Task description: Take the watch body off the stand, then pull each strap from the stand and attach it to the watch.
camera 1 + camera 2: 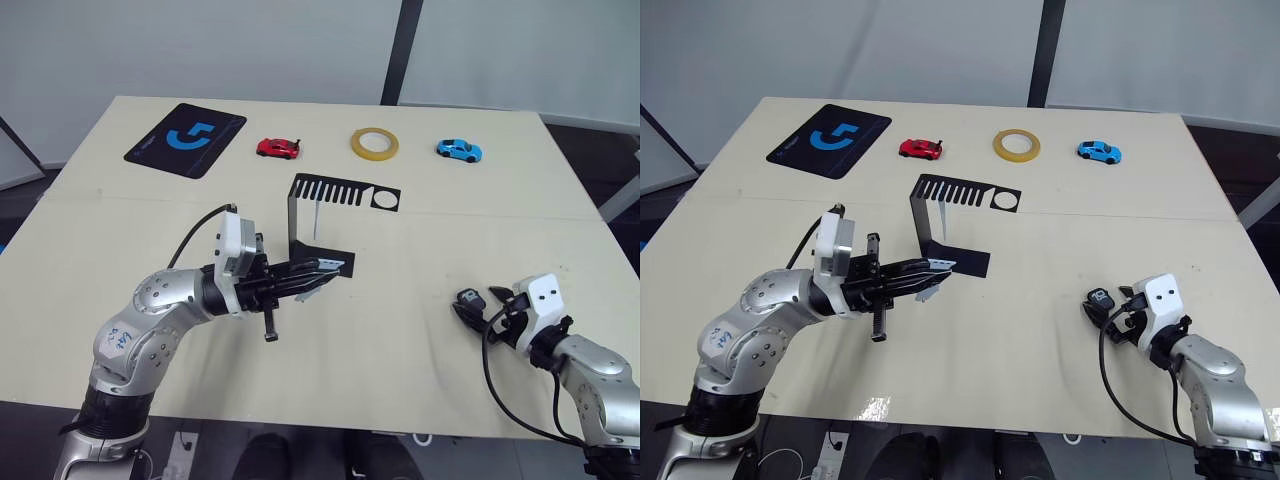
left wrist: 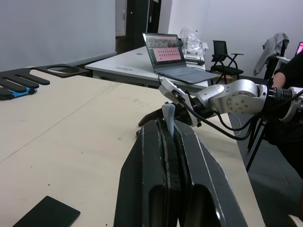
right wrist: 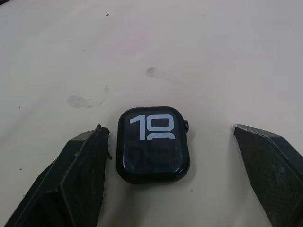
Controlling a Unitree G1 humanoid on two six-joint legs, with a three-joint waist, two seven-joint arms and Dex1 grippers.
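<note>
Watch body (image 3: 154,144) is off the stand (image 1: 318,215) and lies face up on the table (image 1: 420,330), well out at the stand's 4 o'clock, between the fingers of the right gripper (image 3: 170,175). Those fingers are spread wide on either side of the case with clear gaps, touching nothing. Left gripper (image 1: 322,275) is raised well above the table near the stand's flat foot, around the stand's 6 o'clock; its fingers (image 2: 156,179) are pressed together, pinching a pale grey-blue strap (image 2: 168,122), the strap's tip poking out past the fingertips. So by my read: step one done, one strap pulled and in hand, nothing attached yet. I can't make out the second strap for sure; a thin pale sliver under the comb slots may be it. Left to do: bring the held strap across to the case at 4 o'clock, slot it in, then fetch and fit the other one. Comb plate and round hole look empty otherwise.
</note>
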